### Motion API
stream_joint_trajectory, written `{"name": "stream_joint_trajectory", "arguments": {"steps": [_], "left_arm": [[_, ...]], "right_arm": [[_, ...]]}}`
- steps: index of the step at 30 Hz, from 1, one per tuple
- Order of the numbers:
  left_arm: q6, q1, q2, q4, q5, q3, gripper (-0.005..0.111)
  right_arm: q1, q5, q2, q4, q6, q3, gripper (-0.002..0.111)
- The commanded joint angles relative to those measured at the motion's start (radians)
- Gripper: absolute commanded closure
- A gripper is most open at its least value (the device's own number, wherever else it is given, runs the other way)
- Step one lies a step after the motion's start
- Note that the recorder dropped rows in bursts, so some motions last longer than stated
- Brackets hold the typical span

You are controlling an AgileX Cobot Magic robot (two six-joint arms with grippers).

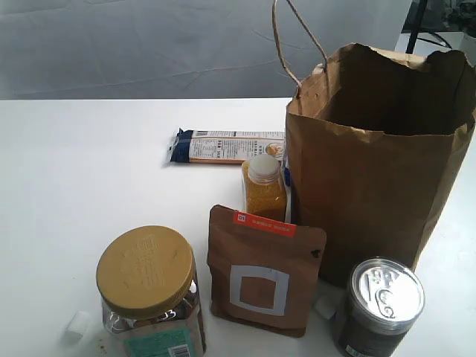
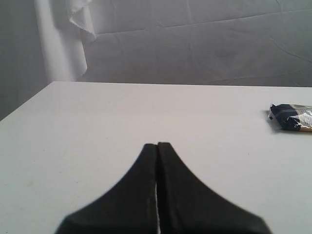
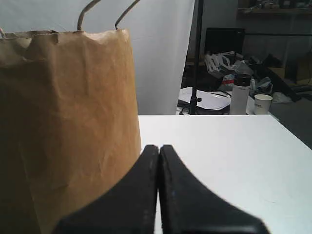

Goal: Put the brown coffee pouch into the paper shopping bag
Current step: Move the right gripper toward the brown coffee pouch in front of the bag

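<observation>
The brown coffee pouch [image 1: 265, 272] stands upright on the white table [image 1: 89, 163], with an orange-red strip near its top and a grey-white square on its front. Just right of it and behind rises the tall paper shopping bag [image 1: 375, 160], mouth open, cord handle up. The same paper shopping bag [image 3: 63, 126] fills one side of the right wrist view. My right gripper [image 3: 159, 146] is shut and empty, close beside the bag's wall. My left gripper [image 2: 157, 144] is shut and empty over bare table. Neither gripper shows in the exterior view.
A blue-and-white flat packet [image 1: 227, 146] lies behind the pouch; its end [image 2: 291, 117] shows in the left wrist view. A small yellow bottle [image 1: 264, 187], a yellow-lidded jar [image 1: 149, 294], a metal-topped can [image 1: 379, 306] and a small white cube [image 1: 76, 325] stand around the pouch.
</observation>
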Motion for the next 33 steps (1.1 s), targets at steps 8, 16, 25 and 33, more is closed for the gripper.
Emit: {"name": "stream_joint_trajectory", "arguments": {"steps": [8,16,25,33], "left_arm": [[-0.003,0.004,-0.003,0.004,-0.004,0.004,0.107],[-0.003,0.004,-0.003,0.004,-0.004,0.004,0.107],[-0.003,0.004,-0.003,0.004,-0.004,0.004,0.107],[-0.003,0.004,-0.003,0.004,-0.004,0.004,0.107]], "right_arm": [[0.002,-0.009,-0.006,-0.007,-0.003,0.004,0.108],[0.004,-0.212,-0.006,0.351,0.068,0.004,0.108],[0.210,0.204,0.138,0.388,-0.173,-0.481,0.108],[0.319,0.971,0.814,0.630,-0.641,-1.117,0.108]]}}
